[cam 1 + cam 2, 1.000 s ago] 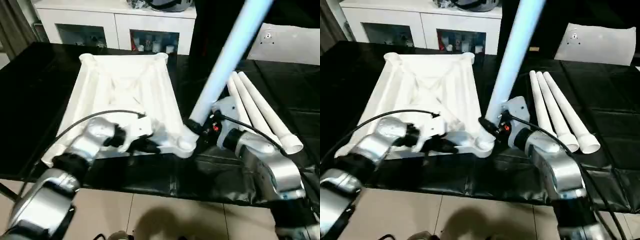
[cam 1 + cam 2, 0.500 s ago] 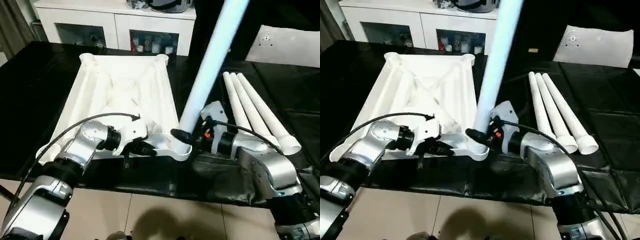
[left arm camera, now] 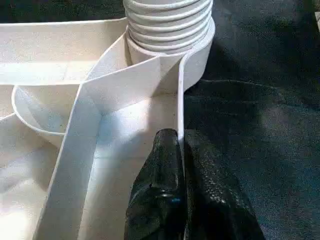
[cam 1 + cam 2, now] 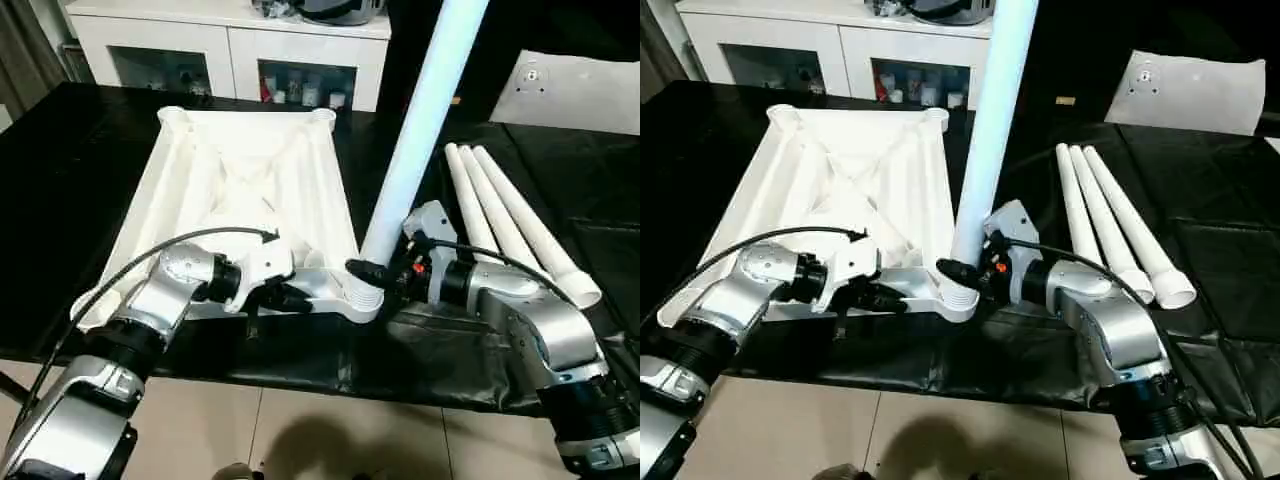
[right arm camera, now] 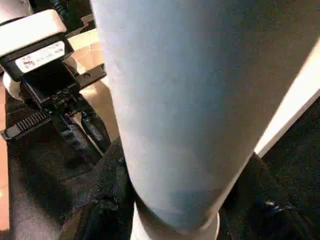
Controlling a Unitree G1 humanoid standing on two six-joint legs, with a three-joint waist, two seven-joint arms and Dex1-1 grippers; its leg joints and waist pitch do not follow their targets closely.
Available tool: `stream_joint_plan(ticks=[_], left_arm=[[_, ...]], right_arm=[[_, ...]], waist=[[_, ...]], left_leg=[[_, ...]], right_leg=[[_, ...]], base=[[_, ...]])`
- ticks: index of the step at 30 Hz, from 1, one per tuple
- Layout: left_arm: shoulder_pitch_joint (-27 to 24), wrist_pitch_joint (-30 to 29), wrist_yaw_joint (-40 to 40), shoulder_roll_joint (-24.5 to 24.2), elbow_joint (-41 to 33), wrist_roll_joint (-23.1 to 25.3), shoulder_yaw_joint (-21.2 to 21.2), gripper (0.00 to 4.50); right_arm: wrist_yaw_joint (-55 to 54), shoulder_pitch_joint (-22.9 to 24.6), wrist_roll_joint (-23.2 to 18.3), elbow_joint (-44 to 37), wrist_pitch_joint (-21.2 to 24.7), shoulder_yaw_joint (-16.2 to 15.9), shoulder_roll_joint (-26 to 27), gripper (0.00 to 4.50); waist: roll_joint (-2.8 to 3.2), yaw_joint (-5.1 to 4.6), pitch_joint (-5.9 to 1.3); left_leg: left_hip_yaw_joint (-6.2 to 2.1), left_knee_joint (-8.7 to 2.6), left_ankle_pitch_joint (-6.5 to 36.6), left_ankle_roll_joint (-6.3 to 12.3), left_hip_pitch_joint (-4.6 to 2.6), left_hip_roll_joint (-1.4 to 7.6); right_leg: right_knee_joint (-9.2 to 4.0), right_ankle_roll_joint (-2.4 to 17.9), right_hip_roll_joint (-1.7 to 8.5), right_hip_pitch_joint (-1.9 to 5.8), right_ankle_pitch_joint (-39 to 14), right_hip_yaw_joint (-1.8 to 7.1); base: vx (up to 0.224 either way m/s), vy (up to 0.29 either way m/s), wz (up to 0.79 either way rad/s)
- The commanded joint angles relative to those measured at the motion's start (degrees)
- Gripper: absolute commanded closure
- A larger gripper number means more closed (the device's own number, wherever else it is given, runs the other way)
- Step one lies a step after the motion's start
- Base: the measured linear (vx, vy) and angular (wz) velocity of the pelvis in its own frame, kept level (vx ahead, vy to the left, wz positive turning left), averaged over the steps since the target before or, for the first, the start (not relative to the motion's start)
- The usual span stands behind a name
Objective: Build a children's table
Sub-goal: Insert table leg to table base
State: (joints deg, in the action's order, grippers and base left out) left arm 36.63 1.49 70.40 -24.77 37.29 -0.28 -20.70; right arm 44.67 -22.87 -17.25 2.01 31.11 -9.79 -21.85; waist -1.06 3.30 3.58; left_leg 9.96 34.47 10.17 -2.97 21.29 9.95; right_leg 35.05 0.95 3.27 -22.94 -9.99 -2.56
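Observation:
The children's table lies in parts on a black table. Its white tabletop [image 4: 250, 180] rests underside up, ribs showing. My left gripper [image 4: 290, 298] is shut on the tabletop's near rim [image 3: 180, 100], one finger on each side of the thin wall, just beside the near right corner socket [image 4: 362, 300]. One long white leg [image 4: 420, 110] stands almost upright with its threaded end [image 3: 167, 20] in that socket. My right gripper [image 4: 375, 272] is shut on the leg [image 5: 175, 100] just above the socket. Three more legs [image 4: 510, 220] lie side by side to the right.
White glass-door cabinets [image 4: 230, 50] stand behind the table. A flat white sheet [image 4: 580, 90] with a small mark lies at the back right. The table's front edge [image 4: 300, 365] runs just below my forearms, with tiled floor beyond it.
The held leg has swung from a strong lean to the right to nearly upright over the corner socket. My left gripper has stayed on the rim.

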Motion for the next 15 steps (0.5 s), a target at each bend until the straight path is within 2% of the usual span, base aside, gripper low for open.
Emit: stream_joint_plan(ticks=[1, 7, 8, 9, 11, 13, 14, 15], left_arm=[[-0.67, -0.25, 0.3, -0.75, -0.85, 0.23, 0.36, 4.5], [-1.08, -0.7, 0.68, -0.61, -2.18, 0.27, 0.41, 4.5], [-1.11, -0.75, 0.72, -0.58, -2.32, 0.24, 0.39, 4.5], [-1.16, -0.79, 0.75, -0.56, -2.46, 0.2, 0.39, 4.5], [-1.22, -0.95, 0.72, -0.46, -2.64, 0.01, 0.51, 4.5], [-1.25, -0.98, 0.74, -0.45, -2.68, -0.07, 0.56, 4.5], [-1.23, -1.0, 0.72, -0.49, -2.67, -0.06, 0.59, 4.5], [-1.14, -1.07, 0.61, -0.54, -2.55, -0.03, 0.68, 4.5]], right_arm=[[0.64, 0.33, 0.66, 1.73, 1.34, -1.23, -0.68, 2.62], [-0.68, -1.53, -0.69, 5.88, 0.27, 1.0, 2.6, 2.62], [-0.83, -1.65, -1.03, 6.43, 0.31, 1.4, 3.02, 2.62], [-0.97, -1.67, -1.36, 6.84, 0.36, 1.78, 3.37, 2.62], [-1.4, -1.42, -2.38, 7.69, 0.62, 2.99, 4.12, 2.62], [-1.84, -1.09, -2.98, 8.47, 0.52, 3.99, 4.53, 2.62], [-1.96, -0.63, -3.39, 8.93, 0.45, 4.67, 4.67, 2.62], [-2.13, 0.28, -3.69, 9.37, 0.2, 5.4, 4.71, 2.62]], waist=[[-0.2, 0.42, -4.06], [-0.08, 0.06, -3.96], [0.19, 0.12, -3.96], [0.14, 0.08, -3.99], [0.56, 0.12, -4.11], [0.35, 0.09, -4.17], [0.8, 0.19, -4.17], [0.67, 0.16, -4.18]], left_leg=[[-0.88, -4.09, 10.98, 0.49, -0.82, 3.03], [-0.96, -4.14, 12.43, -0.08, -0.84, 2.96], [-1.01, -4.15, 12.63, -0.22, -0.91, 2.99], [-1.02, -4.18, 12.8, -0.35, -0.93, 3.0], [-1.09, -4.19, 12.47, -0.48, -0.94, 3.04], [-0.99, -4.17, 12.01, -0.32, -0.91, 3.01], [-1.06, -4.16, 12.04, -0.42, -0.92, 2.99], [-0.96, -4.16, 12.33, -0.45, -0.9, 2.98]], right_leg=[[-4.05, 11.3, 5.06, 2.78, -13.84, 2.67], [-4.26, 11.49, 5.11, 2.68, -15.64, 2.64], [-4.24, 11.47, 5.11, 2.65, -15.82, 2.65], [-4.26, 11.48, 5.09, 2.69, -15.61, 2.65], [-4.05, 11.92, 5.07, 2.75, -13.93, 2.66], [-3.9, 12.7, 4.97, 2.84, -11.73, 2.63], [-3.83, 12.87, 5.02, 2.86, -11.45, 2.61], [-3.95, 12.94, 4.96, 2.87, -10.94, 2.65]], base=[[0.0, 0.0, 0.0], [0.0, 0.0, 0.0], [0.0, 0.0, 0.0], [0.0, 0.0, 0.0], [0.0, 0.0, 0.0], [0.0, 0.0, 0.0], [0.0, 0.0, 0.0], [0.0, 0.0, 0.0]])
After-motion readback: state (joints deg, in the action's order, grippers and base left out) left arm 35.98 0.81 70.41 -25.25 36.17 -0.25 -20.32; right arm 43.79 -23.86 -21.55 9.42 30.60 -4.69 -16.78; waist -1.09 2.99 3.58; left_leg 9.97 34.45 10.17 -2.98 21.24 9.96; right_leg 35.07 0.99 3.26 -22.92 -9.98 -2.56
